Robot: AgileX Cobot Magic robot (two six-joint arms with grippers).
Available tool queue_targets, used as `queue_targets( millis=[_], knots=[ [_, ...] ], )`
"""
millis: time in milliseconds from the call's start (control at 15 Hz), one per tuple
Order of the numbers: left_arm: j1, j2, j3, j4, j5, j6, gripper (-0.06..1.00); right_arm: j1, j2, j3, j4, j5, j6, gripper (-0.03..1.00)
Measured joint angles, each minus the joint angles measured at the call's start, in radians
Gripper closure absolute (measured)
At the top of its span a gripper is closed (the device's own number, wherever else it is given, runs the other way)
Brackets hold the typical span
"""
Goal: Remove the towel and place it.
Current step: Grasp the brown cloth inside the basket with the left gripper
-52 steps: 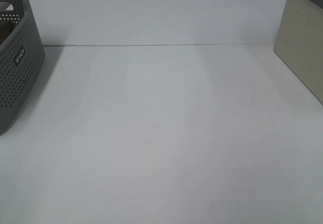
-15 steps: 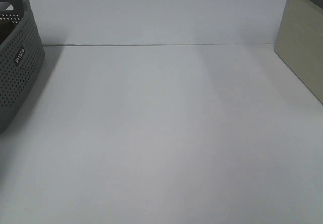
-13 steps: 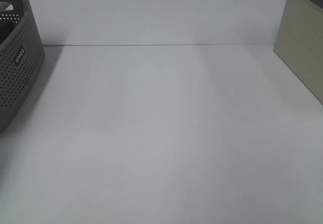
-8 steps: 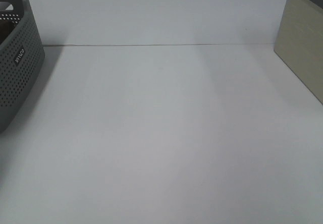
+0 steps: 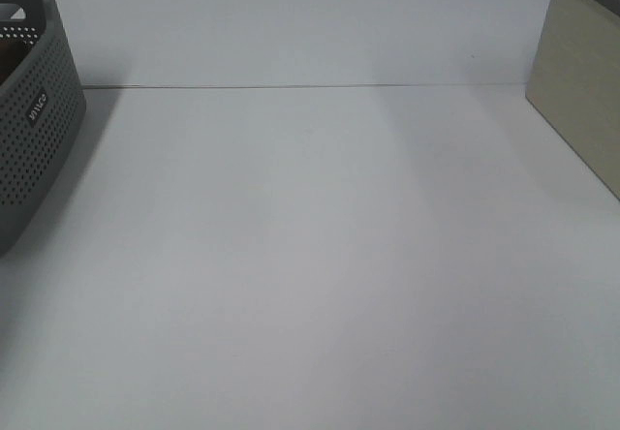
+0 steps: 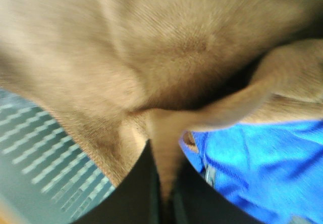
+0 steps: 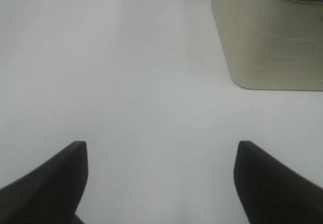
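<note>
Towel [image 6: 166,52] — fuzzy brown terry, bunched — pinched in the left tool [image 6: 162,176].

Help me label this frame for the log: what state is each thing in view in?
towel: bunched, one fold pinched by the left gripper.
left gripper: shut on the towel.
blue cloth: crumpled, beside the towel.
right gripper: open, empty, above the table.
grey basket: upright on the table.
beige bin: upright on the table.
</note>
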Motion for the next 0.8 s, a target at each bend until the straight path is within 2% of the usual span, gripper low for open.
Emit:
queue_targets(
  millis=[533, 800],
  knots=[
    [-0.167, -0.358, 0.0, -0.001, 0.061, -0.126, 0.94, 0.0, 0.0, 0.0, 0.0, 0.0, 0.0, 0.2],
    [-0.291, -0.51, 0.0, 0.012, 0.062, -0.175, 0.94, 0.0, 0.0, 0.0, 0.0, 0.0, 0.0, 0.2]
  ],
)
